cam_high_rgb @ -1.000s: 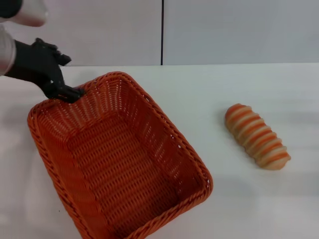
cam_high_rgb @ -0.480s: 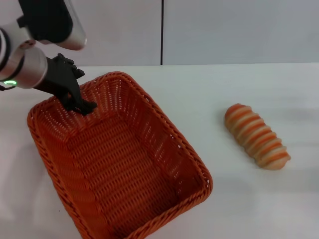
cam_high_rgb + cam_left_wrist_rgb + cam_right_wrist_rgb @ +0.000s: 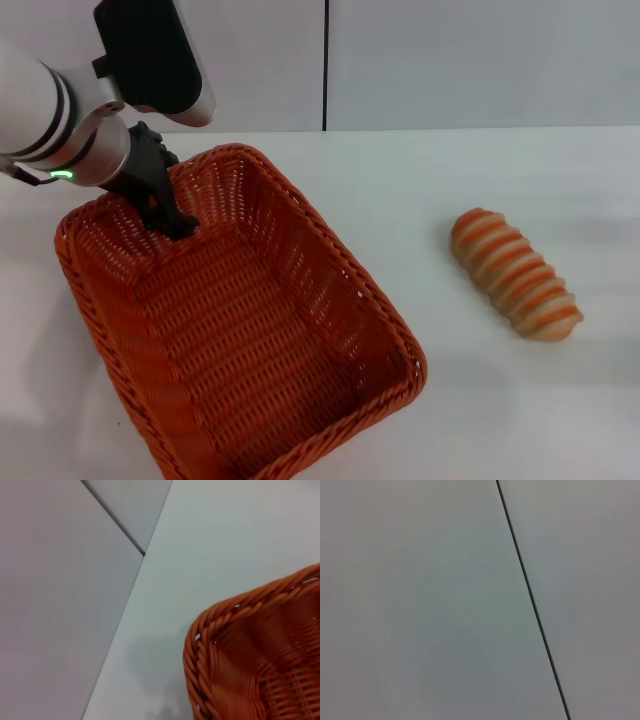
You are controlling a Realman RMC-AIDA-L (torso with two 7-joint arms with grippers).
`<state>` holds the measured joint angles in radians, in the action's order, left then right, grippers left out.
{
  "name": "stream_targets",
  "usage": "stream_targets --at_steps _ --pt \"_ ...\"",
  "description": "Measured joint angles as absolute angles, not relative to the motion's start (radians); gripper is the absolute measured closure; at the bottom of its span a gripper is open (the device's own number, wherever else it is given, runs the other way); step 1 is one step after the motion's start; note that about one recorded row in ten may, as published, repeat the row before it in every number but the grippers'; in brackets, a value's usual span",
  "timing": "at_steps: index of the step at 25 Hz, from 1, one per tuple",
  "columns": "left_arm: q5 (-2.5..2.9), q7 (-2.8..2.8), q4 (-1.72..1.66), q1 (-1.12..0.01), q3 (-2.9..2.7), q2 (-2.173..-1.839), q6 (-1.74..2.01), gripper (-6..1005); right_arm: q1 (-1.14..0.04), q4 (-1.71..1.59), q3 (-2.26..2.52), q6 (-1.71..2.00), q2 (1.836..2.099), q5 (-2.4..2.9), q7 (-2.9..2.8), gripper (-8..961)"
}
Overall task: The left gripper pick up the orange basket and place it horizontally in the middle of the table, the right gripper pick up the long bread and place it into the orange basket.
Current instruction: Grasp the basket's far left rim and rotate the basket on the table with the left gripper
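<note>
The orange basket (image 3: 240,330) lies at an angle on the left half of the white table (image 3: 420,180), its long side running from far left to near right. My left gripper (image 3: 180,225) reaches down over the basket's far end, its black tip low against the inner far wall. One corner of the braided rim of the orange basket (image 3: 200,645) fills part of the left wrist view. The long bread (image 3: 515,275), striped orange and cream, rests on the table to the right, well apart from the basket. My right gripper is out of view.
A pale grey wall (image 3: 450,60) with a dark vertical seam (image 3: 325,65) stands behind the table. The right wrist view shows only that wall and the seam (image 3: 530,595). Bare tabletop lies between the basket and the bread.
My left arm has swung right and lowered, carrying the gripper from the basket's far rim to inside its far end. The basket and the bread have stayed put.
</note>
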<state>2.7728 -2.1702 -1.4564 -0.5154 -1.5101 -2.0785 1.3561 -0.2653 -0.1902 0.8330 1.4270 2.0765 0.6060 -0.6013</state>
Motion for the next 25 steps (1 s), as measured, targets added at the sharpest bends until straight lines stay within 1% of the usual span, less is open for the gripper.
stream_targets --at_steps 1,2,5,14,25 --pt "2.773 -2.170 -1.456 -0.515 -1.510 -2.079 1.356 210 -0.264 -0.190 0.833 1.427 2.076 0.606 -0.601 304" --pt "2.791 -2.181 -1.422 -0.549 -1.511 -2.078 1.363 210 -0.264 -0.190 0.833 1.427 2.076 0.606 -0.601 304" --pt "2.840 -2.203 -1.393 -0.588 -1.522 -2.078 1.395 213 -0.264 -0.190 0.833 1.427 2.075 0.606 -0.601 304" --pt "2.889 -2.213 -1.391 -0.617 -1.542 -2.078 1.444 220 -0.265 -0.197 0.828 1.428 2.073 0.606 -0.601 304" --pt "2.889 -2.235 -1.377 -0.651 -1.542 -2.079 1.473 477 -0.269 -0.214 0.823 1.428 2.070 0.605 -0.602 304"
